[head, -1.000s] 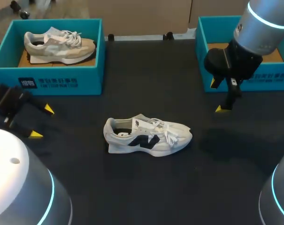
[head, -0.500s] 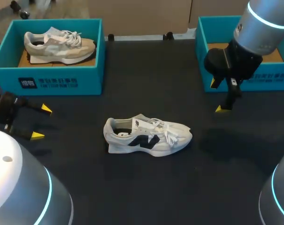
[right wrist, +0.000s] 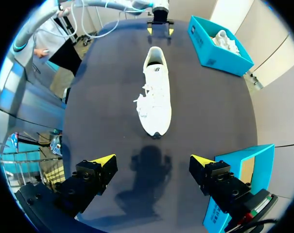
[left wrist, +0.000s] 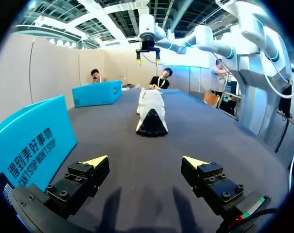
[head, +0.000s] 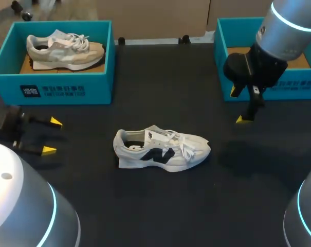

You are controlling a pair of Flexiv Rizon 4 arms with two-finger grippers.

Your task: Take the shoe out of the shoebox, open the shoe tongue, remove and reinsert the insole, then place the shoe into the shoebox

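Note:
A white shoe (head: 162, 148) with a dark side logo lies on its sole in the middle of the black table, toe to the right. My left gripper (head: 52, 136) is open, low over the table left of the shoe, its fingers pointing at the heel. In the left wrist view the shoe (left wrist: 150, 109) sits well ahead of the gripper (left wrist: 146, 162), nothing between the fingers. My right gripper (head: 236, 105) hangs open in front of the teal shoebox (head: 299, 87) at back right. In the right wrist view the shoe's (right wrist: 155, 94) toe faces the gripper (right wrist: 153, 160).
A second teal shoebox (head: 57, 88) at back left holds a beige shoe (head: 65, 50). That box's wall (left wrist: 30, 145) stands close beside my left gripper. The right box's corner (right wrist: 239, 170) is right by my right gripper.
My left gripper has shifted a little to the right, toward the shoe's heel, and levelled out. The right arm and the shoe have not moved.

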